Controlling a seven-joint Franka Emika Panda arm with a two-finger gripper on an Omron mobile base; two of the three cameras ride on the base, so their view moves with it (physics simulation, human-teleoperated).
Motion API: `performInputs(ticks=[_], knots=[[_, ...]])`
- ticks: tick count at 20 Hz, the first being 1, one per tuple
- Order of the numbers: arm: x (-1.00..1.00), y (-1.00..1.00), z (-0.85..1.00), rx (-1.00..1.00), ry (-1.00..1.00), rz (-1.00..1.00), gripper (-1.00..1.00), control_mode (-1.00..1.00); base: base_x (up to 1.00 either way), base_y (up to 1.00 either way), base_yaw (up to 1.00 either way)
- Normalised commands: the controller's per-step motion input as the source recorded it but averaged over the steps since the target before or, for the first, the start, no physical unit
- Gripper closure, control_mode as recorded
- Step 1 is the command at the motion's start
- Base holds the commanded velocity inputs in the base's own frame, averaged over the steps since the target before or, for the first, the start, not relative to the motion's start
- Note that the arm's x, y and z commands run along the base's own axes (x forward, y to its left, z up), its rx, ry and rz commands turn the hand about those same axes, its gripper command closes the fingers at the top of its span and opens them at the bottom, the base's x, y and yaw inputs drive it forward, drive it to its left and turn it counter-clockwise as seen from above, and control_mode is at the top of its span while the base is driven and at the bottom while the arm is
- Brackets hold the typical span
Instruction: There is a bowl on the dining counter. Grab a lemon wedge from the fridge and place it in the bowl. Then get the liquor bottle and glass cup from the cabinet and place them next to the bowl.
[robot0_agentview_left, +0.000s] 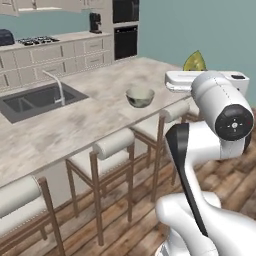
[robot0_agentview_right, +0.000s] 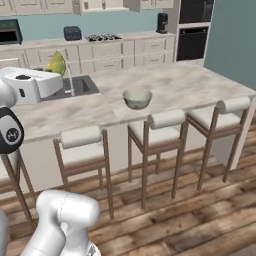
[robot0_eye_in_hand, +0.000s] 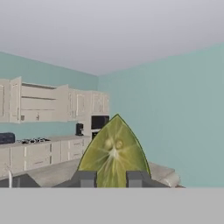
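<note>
One lemon wedge (robot0_eye_in_hand: 113, 153) in gripper (robot0_eye_in_hand: 111, 178)

Teal walls (robot0_agentview_right: 230, 35) rise to a pale ceiling (robot0_eye_in_hand: 109, 30). The floor (robot0_agentview_right: 190, 220) is brown wood planks. Wooden bar stools (robot0_agentview_right: 157, 135) with cream cushions stand in a row. Along the back wall run cream drawer units (robot0_agentview_left: 55, 57) under a pale worktop carrying a gas hob (robot0_agentview_left: 37, 40), a dark coffee machine (robot0_agentview_left: 95, 22) and a toaster (robot0_agentview_right: 72, 33); black wall ovens (robot0_agentview_right: 192, 30) stand beside them
</note>
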Motion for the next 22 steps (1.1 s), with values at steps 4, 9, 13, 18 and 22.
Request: performInputs(ticks=[4,9,13,18,22], knots=[[0.0,0.0,0.0,0.0,0.0,0.0,1.0,1.0,0.48,-0.48,0.2],[0.0,0.0,0.0,0.0,0.0,0.0,1.0,1.0,0.79,-0.34,0.23],[0.0,0.0,0.0,0.0,0.0,0.0,1.0,1.0,1.0,-0.1,0.29],[0.0,0.0,0.0,0.0,0.0,0.0,1.0,1.0,0.96,-0.04,0.35],[0.0,0.0,0.0,0.0,0.0,0.0,1.0,1.0,0.13,-0.5,0.27]])
